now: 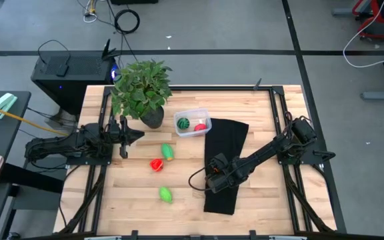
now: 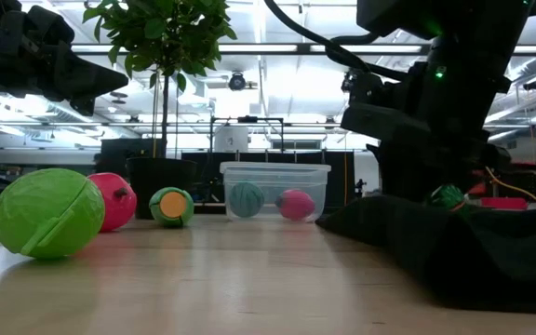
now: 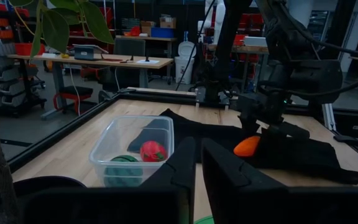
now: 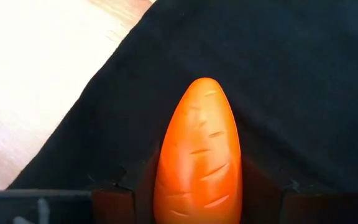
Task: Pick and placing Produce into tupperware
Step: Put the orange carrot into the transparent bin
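Orange toy carrot (image 4: 199, 155) lies between the right gripper's (image 4: 197, 208) part-open fingers, on black cloth (image 4: 291, 74).
Clear plastic tub (image 1: 193, 123) holds two pieces; three lie at its seven o'clock; left fingers (image 3: 173, 180) closed, empty.

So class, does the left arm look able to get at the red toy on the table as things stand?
Probably yes: the red toy lies on bare wood just ahead of the left fingers, with nothing between them; those fingers are shut and would need opening.
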Tool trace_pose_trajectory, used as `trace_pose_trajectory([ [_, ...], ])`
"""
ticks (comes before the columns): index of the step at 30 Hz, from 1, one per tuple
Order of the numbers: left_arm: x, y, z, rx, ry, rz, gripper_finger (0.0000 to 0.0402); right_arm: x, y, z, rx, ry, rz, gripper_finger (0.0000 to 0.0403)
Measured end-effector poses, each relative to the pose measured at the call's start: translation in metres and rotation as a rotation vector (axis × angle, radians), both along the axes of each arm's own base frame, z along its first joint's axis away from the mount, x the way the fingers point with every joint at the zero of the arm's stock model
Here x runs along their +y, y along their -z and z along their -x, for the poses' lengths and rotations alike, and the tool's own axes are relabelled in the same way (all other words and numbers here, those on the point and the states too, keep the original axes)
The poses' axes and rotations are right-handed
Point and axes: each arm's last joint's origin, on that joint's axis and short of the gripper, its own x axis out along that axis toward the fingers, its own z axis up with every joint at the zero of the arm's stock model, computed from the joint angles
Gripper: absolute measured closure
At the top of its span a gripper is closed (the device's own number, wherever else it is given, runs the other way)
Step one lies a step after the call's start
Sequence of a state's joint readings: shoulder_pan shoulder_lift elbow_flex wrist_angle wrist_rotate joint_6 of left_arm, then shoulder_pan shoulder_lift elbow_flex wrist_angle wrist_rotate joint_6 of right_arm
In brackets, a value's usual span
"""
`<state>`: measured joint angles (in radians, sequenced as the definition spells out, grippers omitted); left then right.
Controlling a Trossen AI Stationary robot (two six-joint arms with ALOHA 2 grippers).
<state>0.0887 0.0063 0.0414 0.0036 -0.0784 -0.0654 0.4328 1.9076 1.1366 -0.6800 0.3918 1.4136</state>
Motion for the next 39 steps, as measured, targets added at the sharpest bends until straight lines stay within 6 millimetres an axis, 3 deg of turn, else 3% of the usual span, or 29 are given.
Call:
trace_pose_trajectory([
  [17,0.0,0.0,0.0,0.0,0.0,0.0,0.0365,-0.009,-0.004,-0.004,0.004,-0.032,0.023,0.0219],
  [32,0.0,0.0,0.0,0.0,0.0,-0.001,0.0362,-0.019,-0.053,0.003,-0.135,-0.073,0.068,0.0219],
  [39,0.0,0.0,0.0,0.0,0.0,-0.001,0.0366,-0.039,-0.074,0.003,-0.172,-0.087,0.123,0.0219],
])
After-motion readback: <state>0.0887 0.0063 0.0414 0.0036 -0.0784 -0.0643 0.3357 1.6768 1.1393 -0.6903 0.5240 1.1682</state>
